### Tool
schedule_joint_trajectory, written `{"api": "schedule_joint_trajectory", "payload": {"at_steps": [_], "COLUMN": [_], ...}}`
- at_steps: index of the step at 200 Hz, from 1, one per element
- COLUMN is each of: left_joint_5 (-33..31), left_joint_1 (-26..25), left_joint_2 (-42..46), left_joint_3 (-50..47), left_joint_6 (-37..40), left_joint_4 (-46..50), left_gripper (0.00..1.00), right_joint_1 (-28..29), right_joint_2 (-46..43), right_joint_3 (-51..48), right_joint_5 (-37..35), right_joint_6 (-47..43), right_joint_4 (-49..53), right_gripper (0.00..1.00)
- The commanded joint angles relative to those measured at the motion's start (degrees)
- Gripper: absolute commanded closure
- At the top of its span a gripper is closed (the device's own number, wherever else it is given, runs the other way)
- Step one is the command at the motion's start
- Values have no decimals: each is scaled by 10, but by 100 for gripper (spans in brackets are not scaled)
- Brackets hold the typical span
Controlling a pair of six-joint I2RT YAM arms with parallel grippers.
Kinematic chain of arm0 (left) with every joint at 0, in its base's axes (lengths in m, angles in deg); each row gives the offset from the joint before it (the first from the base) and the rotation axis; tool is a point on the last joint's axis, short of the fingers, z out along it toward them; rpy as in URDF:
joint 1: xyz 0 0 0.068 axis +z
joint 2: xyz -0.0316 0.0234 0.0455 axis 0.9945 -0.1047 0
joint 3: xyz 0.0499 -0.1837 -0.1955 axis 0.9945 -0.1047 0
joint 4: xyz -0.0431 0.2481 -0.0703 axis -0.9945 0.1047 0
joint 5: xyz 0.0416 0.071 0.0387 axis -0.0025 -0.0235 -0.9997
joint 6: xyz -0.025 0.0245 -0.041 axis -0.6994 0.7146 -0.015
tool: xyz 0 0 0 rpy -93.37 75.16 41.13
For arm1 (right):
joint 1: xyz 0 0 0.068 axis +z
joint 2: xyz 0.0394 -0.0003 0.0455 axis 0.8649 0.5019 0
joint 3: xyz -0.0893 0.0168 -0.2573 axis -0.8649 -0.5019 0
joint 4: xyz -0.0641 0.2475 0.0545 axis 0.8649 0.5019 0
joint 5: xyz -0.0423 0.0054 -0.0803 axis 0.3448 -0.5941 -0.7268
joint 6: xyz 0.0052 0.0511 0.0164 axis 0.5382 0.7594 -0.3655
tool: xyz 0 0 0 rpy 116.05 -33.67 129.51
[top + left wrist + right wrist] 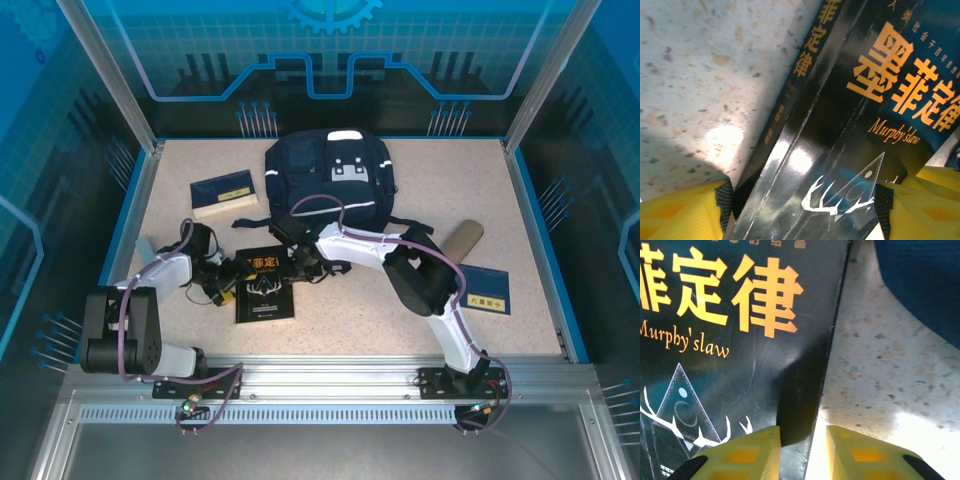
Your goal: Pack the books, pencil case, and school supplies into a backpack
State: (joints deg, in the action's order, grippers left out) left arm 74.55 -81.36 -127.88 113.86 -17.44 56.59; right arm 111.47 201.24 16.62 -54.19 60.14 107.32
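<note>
Yellow pads (755, 452) of the right jaws are seen spread astride the right edge of the black book (264, 285), flat on the desk (350, 330). Left jaws flank its spine; whether it is pinched cannot be told. Grasping step judged in hand. Firm closing is needed, then carriage to the backpack (330, 175) just beyond.

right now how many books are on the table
3: the left navy book beside the backpack, the black book at near centre, the right navy book near the right edge. Any inside the backpack would be hidden.

Middle book (268, 296) lies before backpack (320, 170), between left book (222, 192) and right book (487, 290).
</note>
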Motion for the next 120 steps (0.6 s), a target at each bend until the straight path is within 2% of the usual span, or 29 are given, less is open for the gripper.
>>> {"api": "schedule_joint_trajectory", "payload": {"at_steps": [1, 27, 88, 106, 120], "left_joint_5": [143, 175, 194, 205, 240], "left_joint_1": [-11, -27, -42, -43, -44], "left_joint_2": [13, 37, 98, 98, 98], "left_joint_3": [-16, -9, -19, -32, -54], "left_joint_6": [-24, -23, -56, -86, -149], "left_joint_4": [-56, -63, -93, -126, -211], "left_gripper": [27, 30, 33, 35, 38], "right_joint_1": [-24, -26, -29, -31, -32], "right_joint_2": [14, 14, 17, 16, 15], "right_joint_3": [-31, -38, -55, -59, -64], "right_joint_5": [-36, -14, 18, 19, 21], "right_joint_6": [-6, -6, 5, 7, 8], "right_joint_4": [47, 33, 10, 7, 4], "right_gripper": [70, 70, 70, 70, 70]}}
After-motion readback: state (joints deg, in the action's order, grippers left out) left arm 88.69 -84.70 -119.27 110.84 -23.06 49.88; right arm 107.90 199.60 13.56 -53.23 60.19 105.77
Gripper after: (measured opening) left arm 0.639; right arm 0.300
